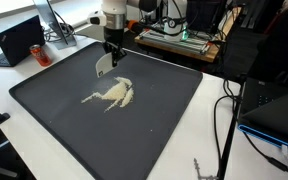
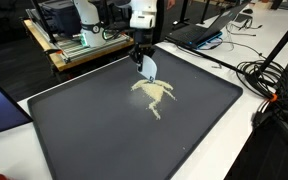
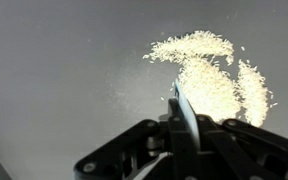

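A scattered pile of pale grains lies near the middle of a large dark tray. My gripper hangs over the tray's far part and is shut on a thin, flat, pale scraper. The scraper's lower edge sits just beside the far end of the pile, close to the tray surface. In the wrist view the scraper shows edge-on between the black fingers of the gripper, with the grains spread ahead of it and to its right.
A laptop stands beyond one tray corner. A wooden board with electronics lies under the arm's base. Black cables run over the white table beside the tray.
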Robot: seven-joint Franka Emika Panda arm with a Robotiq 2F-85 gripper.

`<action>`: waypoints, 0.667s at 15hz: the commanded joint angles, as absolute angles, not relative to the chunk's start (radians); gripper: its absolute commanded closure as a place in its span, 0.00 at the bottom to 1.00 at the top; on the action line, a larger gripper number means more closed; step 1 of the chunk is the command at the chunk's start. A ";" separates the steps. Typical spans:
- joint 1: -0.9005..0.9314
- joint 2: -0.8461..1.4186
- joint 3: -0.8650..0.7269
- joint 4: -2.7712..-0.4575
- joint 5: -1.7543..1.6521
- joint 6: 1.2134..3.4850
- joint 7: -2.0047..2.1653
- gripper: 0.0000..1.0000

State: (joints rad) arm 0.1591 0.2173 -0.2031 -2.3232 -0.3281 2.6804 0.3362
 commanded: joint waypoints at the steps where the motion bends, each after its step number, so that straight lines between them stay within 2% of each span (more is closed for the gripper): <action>1: 0.154 0.103 -0.149 -2.356 -0.399 2.606 0.317 0.99; 10: 0.147 0.063 0.006 -2.306 -0.496 2.601 0.189 0.99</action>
